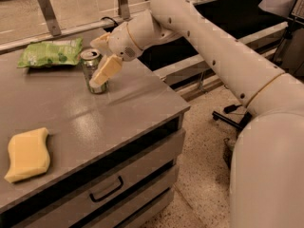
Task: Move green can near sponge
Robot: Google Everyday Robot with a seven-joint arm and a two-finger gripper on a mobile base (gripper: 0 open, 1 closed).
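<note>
Item 1: green can [86, 71]. Upright on the grey table [128, 106], in the far half of the top, towards its middle. Silver pull-tab top showing; right side of the label partly covered by a gripper finger.

Item 2: sponge [27, 155]. Pale yellow, wavy-sided, lying flat at the near left edge of the table. Well apart from the can, with bare table top between them.

Item 3: gripper [102, 56]. Located at the can, reaching in from the right on the white arm [213, 42]. Jaws spread apart, not closed: one yellow-padded finger [107, 69] crosses the near right side of the can, the other sits behind its rim on the far side, so the can stands between them. Whether either pad presses on the can cannot be told.

Item 4: green snack bag [50, 52]. Flat, at the far left of the table, just beyond the can.

Item 5: drawer handle [107, 190]. Dark, on the table's front face, below the near edge
</note>
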